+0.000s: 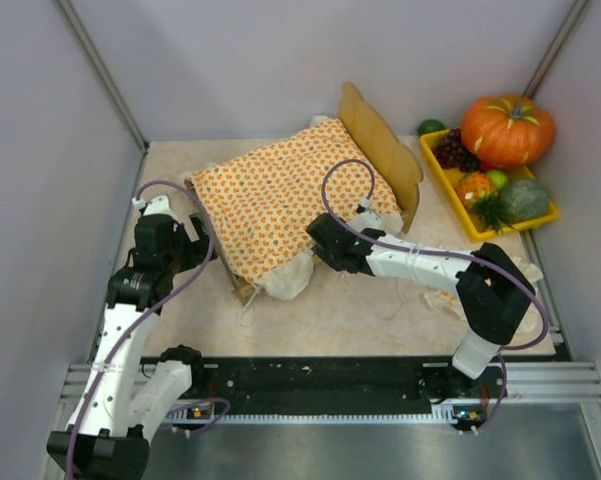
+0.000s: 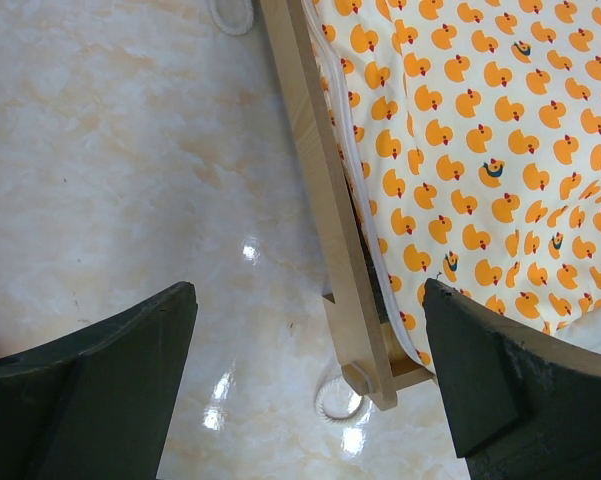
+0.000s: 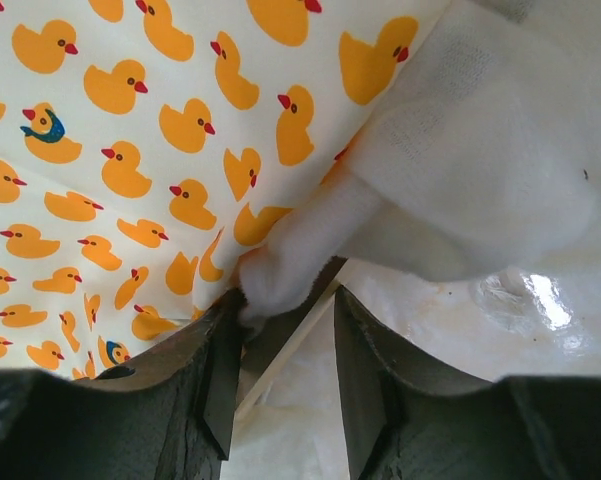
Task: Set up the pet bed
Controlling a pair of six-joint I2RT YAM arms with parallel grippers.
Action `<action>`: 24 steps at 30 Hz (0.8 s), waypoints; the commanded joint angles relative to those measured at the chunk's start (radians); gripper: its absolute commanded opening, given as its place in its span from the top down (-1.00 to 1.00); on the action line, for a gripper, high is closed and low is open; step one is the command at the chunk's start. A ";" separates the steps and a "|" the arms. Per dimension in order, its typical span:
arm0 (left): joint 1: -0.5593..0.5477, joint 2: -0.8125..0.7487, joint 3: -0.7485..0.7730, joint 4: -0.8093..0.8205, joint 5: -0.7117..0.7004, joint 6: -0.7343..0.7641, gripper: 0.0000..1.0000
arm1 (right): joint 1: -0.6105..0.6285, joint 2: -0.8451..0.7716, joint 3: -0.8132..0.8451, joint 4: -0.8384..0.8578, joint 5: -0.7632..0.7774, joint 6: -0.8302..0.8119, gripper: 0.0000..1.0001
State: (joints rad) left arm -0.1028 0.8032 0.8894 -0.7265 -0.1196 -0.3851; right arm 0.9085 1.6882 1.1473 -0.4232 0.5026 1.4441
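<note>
The pet bed, whose rounded plywood headboard (image 1: 380, 140) shows at the right, stands slantwise mid-table. An orange duck-print bedspread (image 1: 280, 195) covers it, and its white ruffle (image 1: 290, 278) spills over the near corner. My left gripper (image 1: 195, 240) hangs open beside the bed's left side. In its wrist view the wooden side rail (image 2: 310, 150) and the bedspread (image 2: 480, 150) lie between the wide-apart fingers of the left gripper (image 2: 308, 300). My right gripper (image 1: 315, 245) is at the near ruffled edge. In its view the right gripper (image 3: 288, 300) is narrowly open. The white ruffle (image 3: 460, 190) touches its left finger (image 3: 215, 370), above a thin wooden rail (image 3: 280, 355).
A yellow tray (image 1: 450, 185) with fruit stands at the back right, with an orange pumpkin (image 1: 508, 128) in it. A white cord loop (image 2: 330, 400) lies on the table by the bed's corner. Grey walls close in the left, back and right sides.
</note>
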 commanded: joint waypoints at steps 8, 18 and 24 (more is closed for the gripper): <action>0.008 -0.024 0.011 0.001 -0.025 0.028 -0.98 | 0.007 0.024 0.031 0.000 0.086 -0.202 1.00; 0.009 -0.021 0.075 -0.028 -0.068 0.055 -0.98 | -0.149 -0.015 0.054 0.075 -0.092 -0.864 1.00; 0.009 -0.022 0.109 -0.053 -0.092 0.068 -0.98 | -0.310 -0.082 0.040 0.106 -0.280 -1.198 1.00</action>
State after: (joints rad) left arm -0.0994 0.7998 0.9440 -0.7734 -0.1783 -0.3401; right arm 0.6731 1.6768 1.1923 -0.3779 0.3363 0.7082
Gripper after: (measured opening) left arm 0.989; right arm 0.159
